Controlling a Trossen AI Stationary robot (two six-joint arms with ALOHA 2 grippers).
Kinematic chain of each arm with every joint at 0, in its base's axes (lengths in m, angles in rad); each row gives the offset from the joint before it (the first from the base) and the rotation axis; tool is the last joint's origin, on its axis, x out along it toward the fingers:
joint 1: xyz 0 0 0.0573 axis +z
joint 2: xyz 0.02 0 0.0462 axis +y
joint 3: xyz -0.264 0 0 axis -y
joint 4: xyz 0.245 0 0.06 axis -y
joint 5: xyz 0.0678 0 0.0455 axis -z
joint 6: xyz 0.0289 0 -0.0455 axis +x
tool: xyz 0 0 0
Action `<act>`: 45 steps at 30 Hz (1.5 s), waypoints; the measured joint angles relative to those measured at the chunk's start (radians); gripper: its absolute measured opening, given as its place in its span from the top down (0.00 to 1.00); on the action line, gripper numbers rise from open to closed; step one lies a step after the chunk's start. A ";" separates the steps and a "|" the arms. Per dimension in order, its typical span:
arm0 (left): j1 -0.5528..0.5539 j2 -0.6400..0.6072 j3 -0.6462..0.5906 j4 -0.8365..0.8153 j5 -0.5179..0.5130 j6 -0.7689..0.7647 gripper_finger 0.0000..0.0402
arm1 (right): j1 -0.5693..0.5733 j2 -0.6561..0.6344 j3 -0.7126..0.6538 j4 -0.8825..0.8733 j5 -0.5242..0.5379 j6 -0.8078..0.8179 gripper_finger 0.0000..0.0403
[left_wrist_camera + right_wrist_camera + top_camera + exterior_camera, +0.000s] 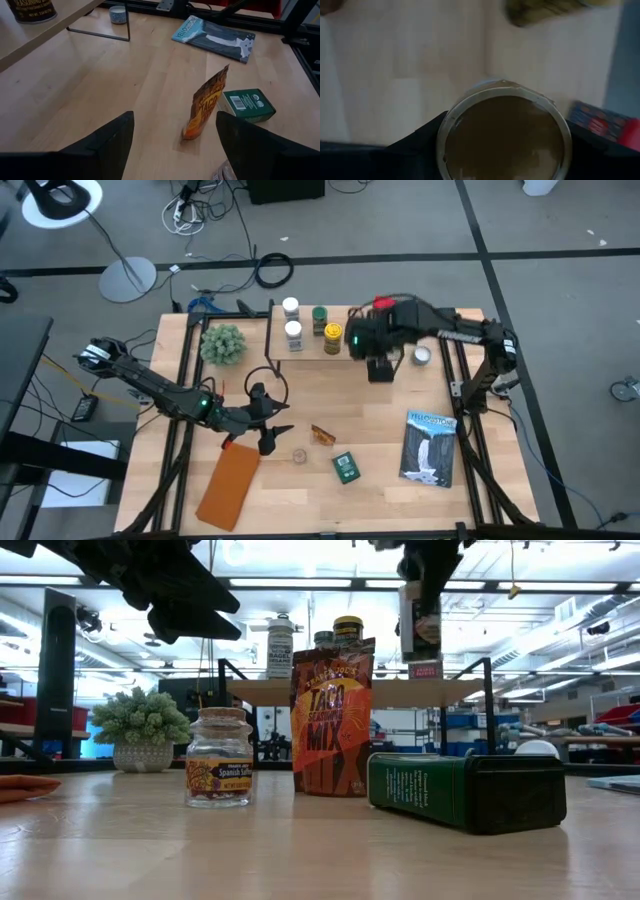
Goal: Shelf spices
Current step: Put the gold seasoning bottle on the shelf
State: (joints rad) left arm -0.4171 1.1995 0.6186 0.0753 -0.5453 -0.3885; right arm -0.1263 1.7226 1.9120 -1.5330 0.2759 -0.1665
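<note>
Your right pincer [381, 370] hangs over the right end of the low shelf with the light wood plank top and thin black legs [305, 356], pinching a round jar with a pale rim and tan-brown contents [504, 134]; in the right wrist view the jar fills the space between the two dark fingers [417, 137]. In the low view the same jar [420, 625] hangs above the plank. Your left pincer [268, 422] hovers over the wooden worktop [380, 480] left of centre, fingers [107, 142] spread wide with nothing between them. On the shelf stand two white-lidded jars [292, 321], a green-lidded jar [319, 314] and a yellow-lidded jar [332, 336], close together on the plank's left half. A small red box [425, 670] sits at the plank's right end. Loose on the worktop in front of the shelf: an amber foil taco mix packet [204, 104] standing upright, a dark green rectangular tin [247, 104] lying flat just beside it, and a small clear glass jar with a tan cork lid [219, 756] near the left pincer. A small white-lidded jar [422, 356] sits on the worktop right of the shelf. A blue-and-white book [432, 446] lies at the right, a flat brown rectangular pad [229, 486] at the left front, and a potted green plant [223, 343] beside the shelf's left end.
</note>
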 joint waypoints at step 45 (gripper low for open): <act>0.000 0.000 0.000 0.025 -0.005 0.043 0.28 | -0.366 -0.007 0.002 0.213 -0.357 -0.011 0.29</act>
State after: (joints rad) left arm -0.4171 1.1995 0.6186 0.1005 -0.5499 -0.3450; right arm -0.4919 1.7153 1.9137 -1.3197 -0.0807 -0.1772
